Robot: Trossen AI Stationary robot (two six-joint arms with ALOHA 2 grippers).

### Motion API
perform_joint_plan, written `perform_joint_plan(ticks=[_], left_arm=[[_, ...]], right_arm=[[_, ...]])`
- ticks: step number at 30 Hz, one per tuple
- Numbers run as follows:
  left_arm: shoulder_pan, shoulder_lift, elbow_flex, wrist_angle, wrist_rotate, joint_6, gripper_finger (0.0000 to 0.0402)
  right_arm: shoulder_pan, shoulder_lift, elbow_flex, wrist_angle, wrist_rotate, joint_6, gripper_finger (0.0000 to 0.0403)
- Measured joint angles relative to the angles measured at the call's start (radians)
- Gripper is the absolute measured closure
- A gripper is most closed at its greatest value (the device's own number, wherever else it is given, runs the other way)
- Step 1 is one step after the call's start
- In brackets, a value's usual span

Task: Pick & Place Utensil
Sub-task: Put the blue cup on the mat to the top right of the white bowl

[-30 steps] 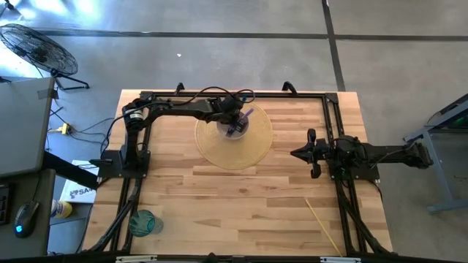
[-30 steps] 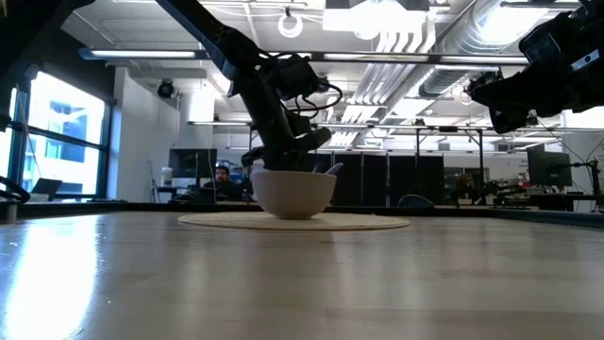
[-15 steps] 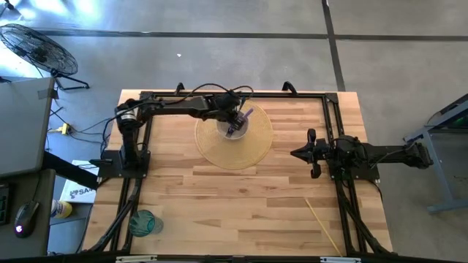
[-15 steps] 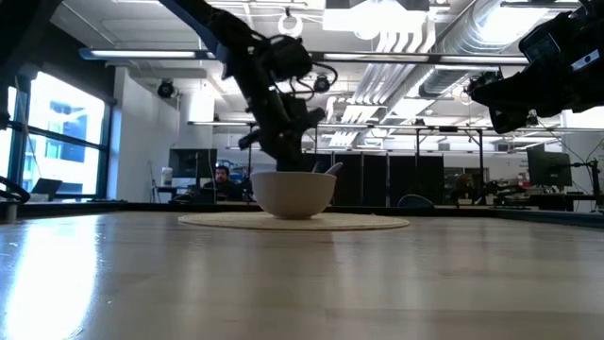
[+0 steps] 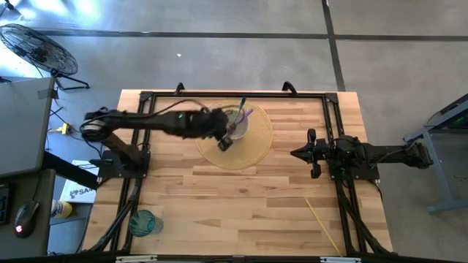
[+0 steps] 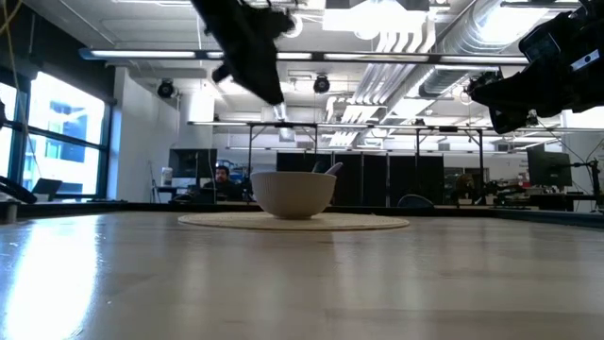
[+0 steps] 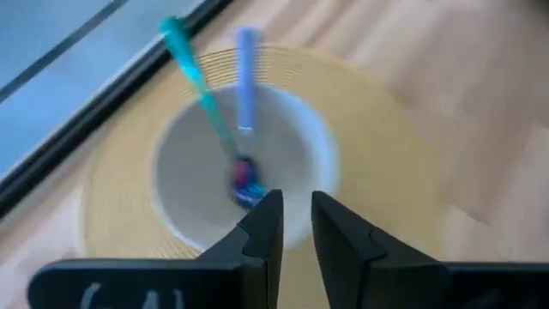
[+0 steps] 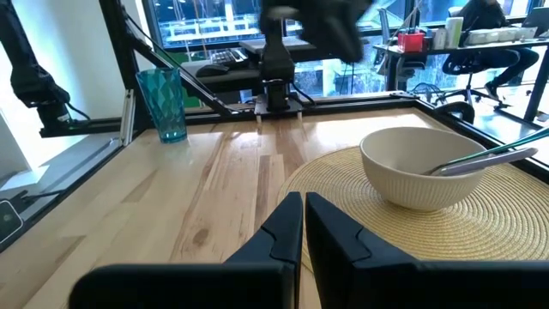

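Observation:
A white bowl point(image 5: 238, 123) stands on a round woven mat point(image 5: 241, 150). Two utensils lie in it, one teal-handled point(image 7: 193, 77) and one purple-handled point(image 7: 246, 81). Their heads rest on the bowl's bottom, and their handles lean on its rim and stick out over it. My left gripper point(image 5: 224, 143) hangs above the bowl's near-left rim; the low view shows it well clear above the bowl point(image 6: 293, 194). It is narrowly open and empty point(image 7: 296, 225). My right gripper point(image 5: 295, 153) waits shut at the table's right side, raised off the table.
A teal glass point(image 5: 144, 221) stands near the table's near-left corner. A thin pale stick point(image 5: 322, 223) lies on the near right part of the table. Black frame rails point(image 5: 234, 93) run along the far, left and right sides. Bare wood lies between the mat and the near edge.
My left gripper has risen out of the bowl and drawn back toward the table's near-left, and it now hangs well above the rim. The left arm's elbow has swung toward the left. Both utensils have stayed in the bowl. The right arm has kept still.

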Motion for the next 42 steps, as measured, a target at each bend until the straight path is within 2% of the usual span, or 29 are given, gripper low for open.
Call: perform_joint_plan(ticks=[3,9,20,24,27,29,32,42], left_arm=[[-0.099,-0.069,-0.013,-0.042,0.02,-0.027,0.0339],[-0.334,-0.124,-0.015,-0.115,0.04,-0.057,0.0339],[-0.772,-0.127,-0.014,-0.183,0.125,-0.167,0.0339],[-0.876,-0.126,0.022,-0.182,0.181,-0.351,0.0339],[-0.936,-0.125,0.054,-0.171,0.181,-0.538,0.0339],[-0.97,-0.124,0.069,-0.171,0.192,-0.606,0.0339],[-1.011,-0.124,0.074,-0.175,0.242,-0.698,0.0339],[-1.134,-0.087,0.074,-0.18,0.278,-1.191,0.0339]], right_arm=[[0.0,0.001,0.0,0.0,0.0,0.0,0.0391],[0.0,0.001,0.0,0.0,0.0,0.0,0.0391],[0.0,0.001,0.0,0.0,0.0,0.0,0.0391],[0.0,0.001,0.0,0.0,0.0,0.0,0.0391],[0.0,0.001,0.0,0.0,0.0,0.0,0.0391],[0.0,0.001,0.0,0.0,0.0,0.0,0.0391],[0.0,0.001,0.0,0.0,0.0,0.0,0.0391],[0.0,0.001,0.0,0.0,0.001,-0.033,0.0391]])
